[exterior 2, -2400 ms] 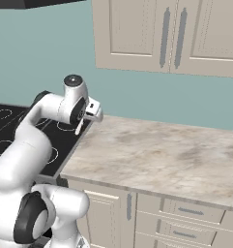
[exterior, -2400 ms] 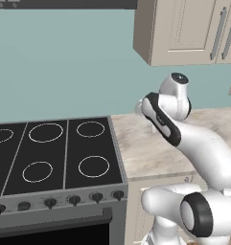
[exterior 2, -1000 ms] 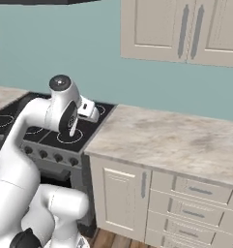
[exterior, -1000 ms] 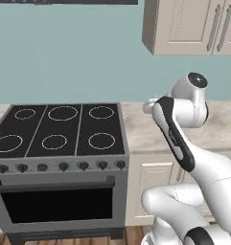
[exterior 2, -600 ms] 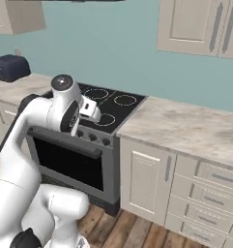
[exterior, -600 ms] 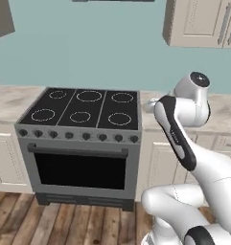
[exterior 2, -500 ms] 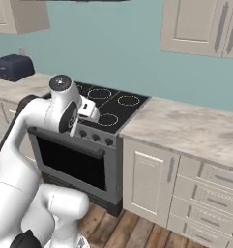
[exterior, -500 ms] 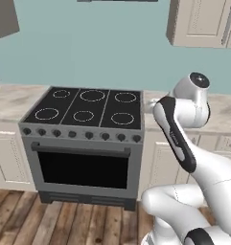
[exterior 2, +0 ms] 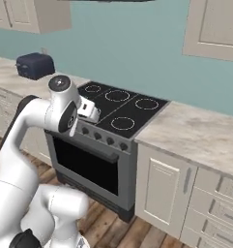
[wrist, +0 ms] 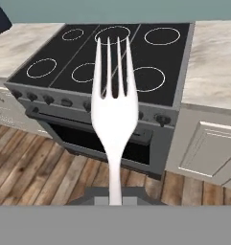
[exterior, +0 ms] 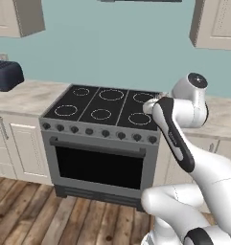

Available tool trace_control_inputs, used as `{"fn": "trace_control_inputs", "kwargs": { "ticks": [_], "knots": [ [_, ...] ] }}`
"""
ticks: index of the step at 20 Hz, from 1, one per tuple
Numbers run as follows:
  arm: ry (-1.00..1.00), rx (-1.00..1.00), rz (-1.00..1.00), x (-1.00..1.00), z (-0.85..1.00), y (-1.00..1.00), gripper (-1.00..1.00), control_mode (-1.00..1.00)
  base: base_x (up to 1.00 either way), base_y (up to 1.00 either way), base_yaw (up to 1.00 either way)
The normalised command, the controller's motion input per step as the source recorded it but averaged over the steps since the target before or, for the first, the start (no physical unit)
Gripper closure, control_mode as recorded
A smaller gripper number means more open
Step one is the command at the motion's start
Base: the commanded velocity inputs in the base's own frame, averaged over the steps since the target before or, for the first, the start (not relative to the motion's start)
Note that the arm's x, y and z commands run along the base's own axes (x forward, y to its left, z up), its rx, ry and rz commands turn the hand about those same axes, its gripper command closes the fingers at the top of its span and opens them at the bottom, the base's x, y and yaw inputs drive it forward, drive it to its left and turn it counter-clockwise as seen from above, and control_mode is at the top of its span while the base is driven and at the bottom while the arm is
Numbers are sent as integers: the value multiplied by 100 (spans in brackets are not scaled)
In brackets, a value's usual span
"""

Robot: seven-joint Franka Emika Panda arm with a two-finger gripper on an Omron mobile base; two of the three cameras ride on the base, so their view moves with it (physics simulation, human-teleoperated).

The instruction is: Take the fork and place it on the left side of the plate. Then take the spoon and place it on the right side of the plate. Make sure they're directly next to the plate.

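Gripping the fork (wrist: 113, 115) by its handle, the tool (wrist: 115, 197) shows its tines over the stove (wrist: 117, 62); base views hide it.

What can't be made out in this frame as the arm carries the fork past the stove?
- Fork handle end: hand view, cut off at the bottom edge, so the contact with the fingers is hidden.
- Gripper: right base view, too small to show the fork; left base view, it is behind the forearm.
- Toaster: left base view, cut by the left edge.
- Stove knob markings: both base views, too small.
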Motion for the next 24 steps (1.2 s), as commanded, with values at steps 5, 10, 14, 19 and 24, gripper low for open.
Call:
{"fn": "trace_control_inputs", "kwargs": {
  "ticks": [5,10,14,19,24],
  "knots": [
    [0,0,0,0,0,0,100,100,34,-61,40],
    [0,0,0,0,0,0,100,100,74,-47,41],
    [0,0,0,0,0,0,100,100,7,-60,40],
    [0,0,0,0,0,0,100,100,-83,-20,46],
    [0,0,0,0,0,0,100,100,-94,0,45]
  ]
}}
